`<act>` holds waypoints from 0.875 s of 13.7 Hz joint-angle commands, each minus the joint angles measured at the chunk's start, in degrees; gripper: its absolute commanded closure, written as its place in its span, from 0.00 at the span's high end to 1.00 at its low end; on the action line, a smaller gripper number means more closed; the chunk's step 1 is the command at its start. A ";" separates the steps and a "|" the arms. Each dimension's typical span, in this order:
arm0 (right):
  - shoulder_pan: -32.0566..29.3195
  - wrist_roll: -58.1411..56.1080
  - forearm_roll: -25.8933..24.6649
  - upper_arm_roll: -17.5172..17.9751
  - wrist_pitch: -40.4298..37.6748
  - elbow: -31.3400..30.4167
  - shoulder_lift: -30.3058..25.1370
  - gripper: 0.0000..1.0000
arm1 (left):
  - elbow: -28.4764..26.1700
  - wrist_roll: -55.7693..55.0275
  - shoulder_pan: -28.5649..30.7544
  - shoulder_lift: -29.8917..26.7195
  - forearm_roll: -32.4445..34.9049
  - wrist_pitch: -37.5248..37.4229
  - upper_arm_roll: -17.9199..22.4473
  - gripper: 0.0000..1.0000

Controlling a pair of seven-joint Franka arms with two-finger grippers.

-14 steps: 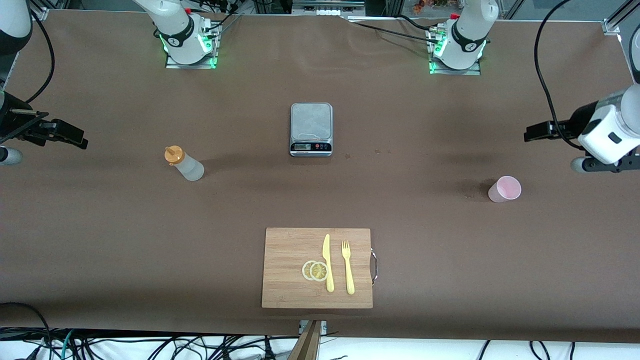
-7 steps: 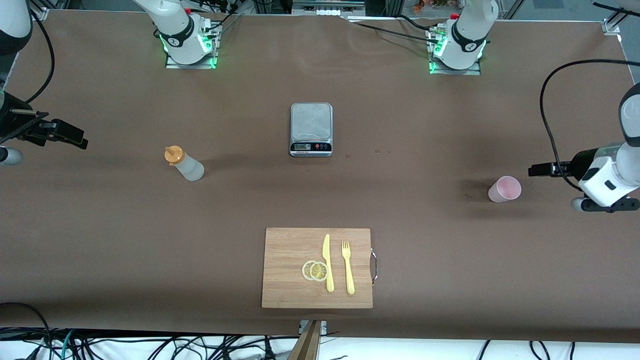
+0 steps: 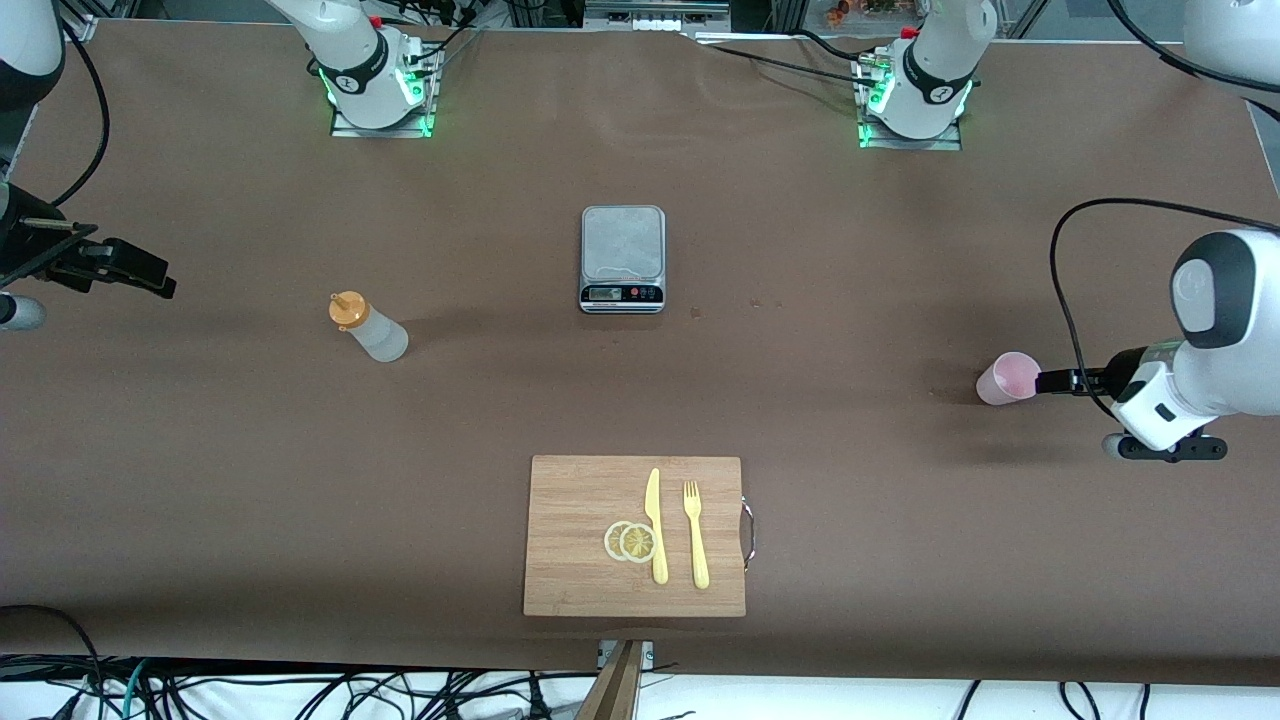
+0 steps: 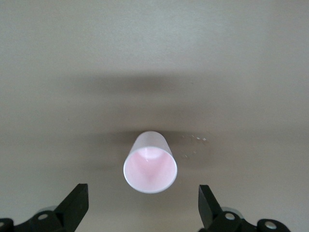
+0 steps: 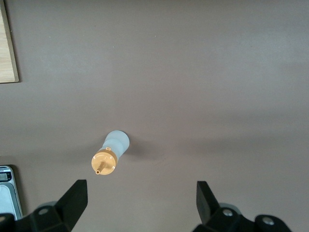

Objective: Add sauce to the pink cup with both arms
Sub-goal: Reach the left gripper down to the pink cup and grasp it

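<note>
The left gripper point(image 3: 1045, 381), fingers spread wide and holding nothing, is coming down, still well above the left arm's end of the table, toward the upright pink cup point(image 3: 1008, 378), which shows between its fingers point(image 4: 75, 205) without touching. The right gripper point(image 3: 150, 278), also wide open and empty, waits near its end, well apart from the sauce bottle point(image 3: 366, 326) standing toward the scale point(image 3: 622, 258).

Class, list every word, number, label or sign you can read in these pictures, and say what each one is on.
No text can be read anywhere.
Scale: its small display and the buttons beside it carry marks, too small to read.
Arm bases: each has a small round mark, too small to read.
Sauce bottle, pink cup, cutting board, knife and fork: no writing seen.
</note>
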 commanded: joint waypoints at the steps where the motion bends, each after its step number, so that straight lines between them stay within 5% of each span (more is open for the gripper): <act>1: -0.10 -0.86 0.90 -0.05 0.30 -0.36 -0.40 1.00 | -6.92 3.51 0.45 -1.45 0.98 7.27 0.97 1.00; 12: -0.10 -0.86 0.90 -0.05 0.21 -0.36 -0.40 1.00 | -17.84 9.85 1.33 -1.18 0.36 21.97 1.77 0.90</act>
